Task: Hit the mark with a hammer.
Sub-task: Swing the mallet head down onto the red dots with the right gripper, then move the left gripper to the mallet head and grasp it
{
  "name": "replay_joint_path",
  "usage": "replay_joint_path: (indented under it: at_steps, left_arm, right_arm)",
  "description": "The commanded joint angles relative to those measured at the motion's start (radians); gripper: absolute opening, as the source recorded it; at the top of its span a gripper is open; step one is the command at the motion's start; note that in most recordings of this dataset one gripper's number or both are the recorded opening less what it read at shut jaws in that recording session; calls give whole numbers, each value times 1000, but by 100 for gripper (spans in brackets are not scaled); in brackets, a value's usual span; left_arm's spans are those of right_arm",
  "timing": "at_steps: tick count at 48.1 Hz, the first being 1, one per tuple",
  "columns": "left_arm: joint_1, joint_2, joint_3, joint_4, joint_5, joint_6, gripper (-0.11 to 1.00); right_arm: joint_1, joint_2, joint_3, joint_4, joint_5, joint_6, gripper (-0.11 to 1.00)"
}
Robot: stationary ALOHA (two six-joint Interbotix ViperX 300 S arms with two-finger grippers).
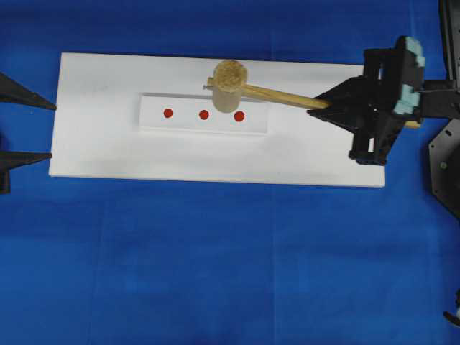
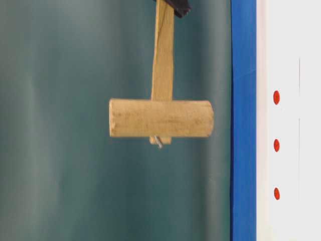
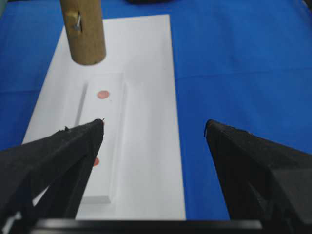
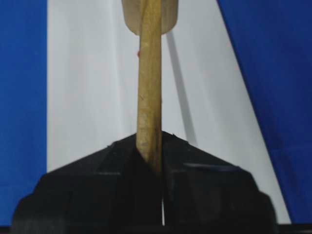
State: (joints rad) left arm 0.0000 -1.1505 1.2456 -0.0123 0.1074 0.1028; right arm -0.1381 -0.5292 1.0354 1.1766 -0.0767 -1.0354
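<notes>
The right end effector [image 1: 332, 106] is clamped on the hammer [image 1: 248, 86] partway along its flat handle, as the right wrist view confirms; the head hangs in the air above the block [image 1: 203, 113]. From overhead the head sits near the back edge of the block, between the middle dot and the right one. The table-level view shows clear space between head and block.

The left end effector [image 3: 153, 129] stands with its jaws apart and empty, at the left end of the white board [image 1: 93, 144] on the blue desk [image 1: 215, 273].

The mark [image 1: 239, 116] is judged to be the rightmost dot; the size difference is slight.

Handling: the hammer looks light, rigid wood. A hold partway along the handle gives a shorter swing, and the flat handle could twist or slip in the grip on impact. A nail [image 3: 77, 20] shows in the head where the handle passes through.
</notes>
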Motion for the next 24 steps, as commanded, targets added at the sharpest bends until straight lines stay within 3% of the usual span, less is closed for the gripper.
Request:
replay_joint_path:
  at_steps: [1, 24]
  left_arm:
    - [2, 6, -11, 0, -5, 2, 83]
    - [20, 9, -9, 0, -5, 2, 83]
  right_arm:
    - [8, 34, -74, -2, 18, -3, 2]
    - [40, 295, -319, -5, 48, -8, 2]
